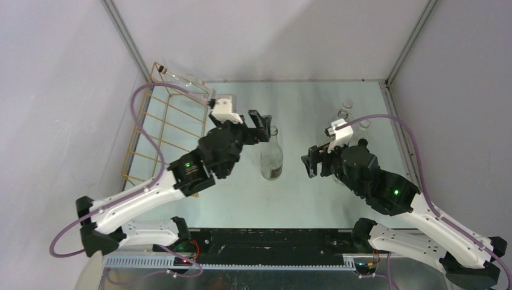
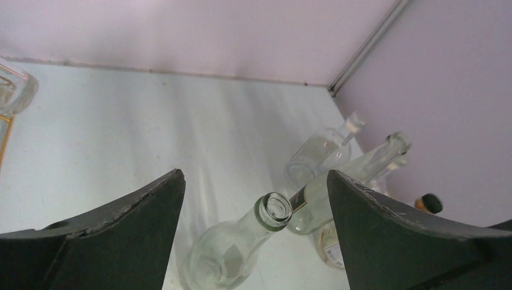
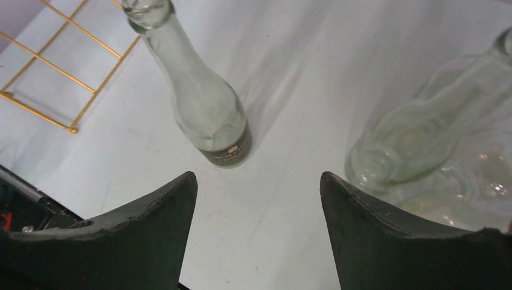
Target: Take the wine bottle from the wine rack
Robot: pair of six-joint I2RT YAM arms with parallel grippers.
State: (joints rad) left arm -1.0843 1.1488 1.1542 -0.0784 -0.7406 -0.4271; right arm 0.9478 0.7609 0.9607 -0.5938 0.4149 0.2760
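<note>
The white table [image 1: 302, 199] fills the middle of the top view. The gold wine rack [image 1: 163, 124] lies along its left side, running up into the upper left corner.

One clear wine bottle [image 1: 188, 81] lies on the top end of the rack, in the upper left of the frame. Its stopper points to the corner.

Another clear bottle, the standing bottle [image 1: 272, 158], is upright on the table in the middle, off the rack and well apart from it. A few more clear bottles [image 1: 349, 112] are bunched in the upper right.

The left gripper [image 1: 261, 124] hangs just beside the standing bottle's open mouth. Its fingers are spread wide and hold nothing.

The right gripper [image 1: 311, 162] is a bit right of that bottle. It is spread wide too, with nothing in it.

The standing bottle has a dark label [image 3: 232, 148] low on its side. The writing on it is too small to read.
</note>
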